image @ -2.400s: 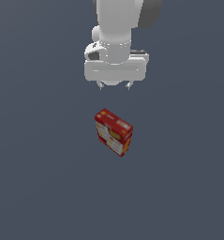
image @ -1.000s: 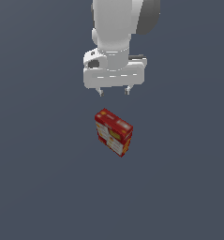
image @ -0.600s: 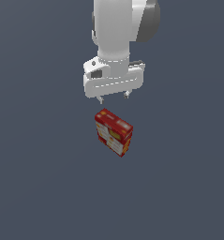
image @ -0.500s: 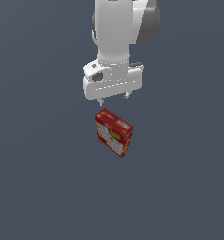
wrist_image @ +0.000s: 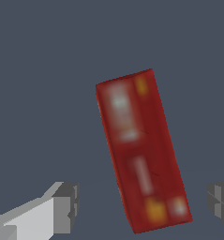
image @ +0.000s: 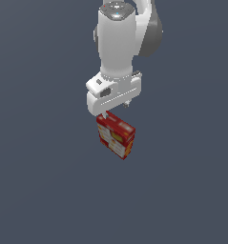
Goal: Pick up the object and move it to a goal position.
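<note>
The object, a small red carton (image: 116, 136) with yellow and white printed panels, stands on the dark grey floor in the middle of the exterior view. My white gripper (image: 116, 110) hangs directly over its top, turned at an angle, with one fingertip (image: 105, 115) just at the carton's upper edge. In the wrist view the carton's red top face (wrist_image: 139, 145) lies between my two grey fingers (wrist_image: 64, 206), and the gripper (wrist_image: 141, 204) is open wide and holds nothing. The jaws stand apart from the carton on both sides.
The floor (image: 44, 190) is a flat, uniform dark grey surface all round. No other objects, edges or goal marker show in either view.
The gripper has come down from well above the carton to just over its top. It has also twisted about its axis, and its fingers have stayed wide open. The carton has not moved.
</note>
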`<state>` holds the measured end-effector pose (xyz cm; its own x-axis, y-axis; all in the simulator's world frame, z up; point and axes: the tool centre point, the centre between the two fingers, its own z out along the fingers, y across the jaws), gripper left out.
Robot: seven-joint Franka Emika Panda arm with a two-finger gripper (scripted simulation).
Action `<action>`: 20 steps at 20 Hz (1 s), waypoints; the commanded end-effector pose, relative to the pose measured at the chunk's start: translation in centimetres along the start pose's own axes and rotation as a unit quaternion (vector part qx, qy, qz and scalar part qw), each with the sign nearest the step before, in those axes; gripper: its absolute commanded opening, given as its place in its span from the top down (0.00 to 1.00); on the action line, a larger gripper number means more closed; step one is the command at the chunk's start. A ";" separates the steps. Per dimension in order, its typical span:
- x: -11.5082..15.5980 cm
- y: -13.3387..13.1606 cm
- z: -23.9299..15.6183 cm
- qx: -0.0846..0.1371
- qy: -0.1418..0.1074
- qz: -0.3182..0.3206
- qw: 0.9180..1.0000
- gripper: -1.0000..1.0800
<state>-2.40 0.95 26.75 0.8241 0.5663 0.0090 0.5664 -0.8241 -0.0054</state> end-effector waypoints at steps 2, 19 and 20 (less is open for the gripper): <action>0.5 0.3 0.8 -0.001 -0.002 -0.044 0.999 0.04; 1.4 1.0 2.5 -0.002 -0.005 -0.129 0.992 0.04; 1.4 1.0 2.6 -0.002 -0.005 -0.129 0.992 0.04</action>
<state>-0.70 0.95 24.22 0.6512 0.7589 -0.0001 0.7589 -0.6512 -0.0004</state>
